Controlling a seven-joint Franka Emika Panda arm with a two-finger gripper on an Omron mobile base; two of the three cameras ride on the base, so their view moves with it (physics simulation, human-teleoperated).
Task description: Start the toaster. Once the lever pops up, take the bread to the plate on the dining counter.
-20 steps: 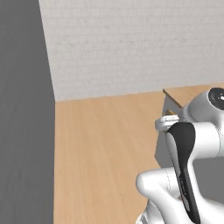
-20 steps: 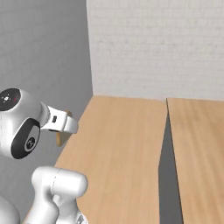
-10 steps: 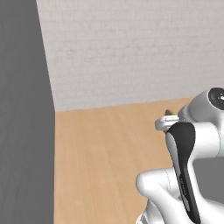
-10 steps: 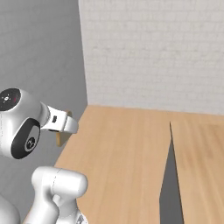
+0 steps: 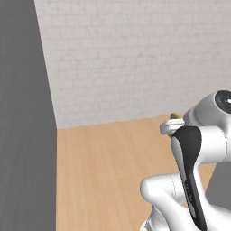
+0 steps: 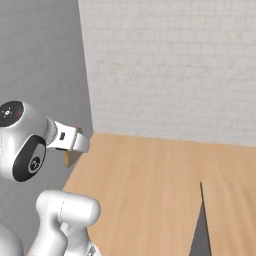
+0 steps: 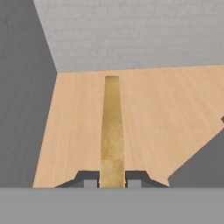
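- Between the fingers of the hand [image 7: 112,183], closed on it, the bread [image 7: 112,131] sits edge-on, long axis pointing straight ahead toward the white wall [image 7: 131,30].
- Wood floor [image 7: 153,113] lies below.

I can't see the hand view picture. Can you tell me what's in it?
The tool is shut on a thin slice of bread, seen edge-on and sticking straight out from it. Beyond lies a light wood floor, a white brick wall and a grey wall.

arm: white, folded high above its base, wrist pointing fwd
gripper [image 7: 112,178]: fingers [image 7: 91,178] clamped tight on bread [image 7: 112,131], slice edge-on betw. the tips
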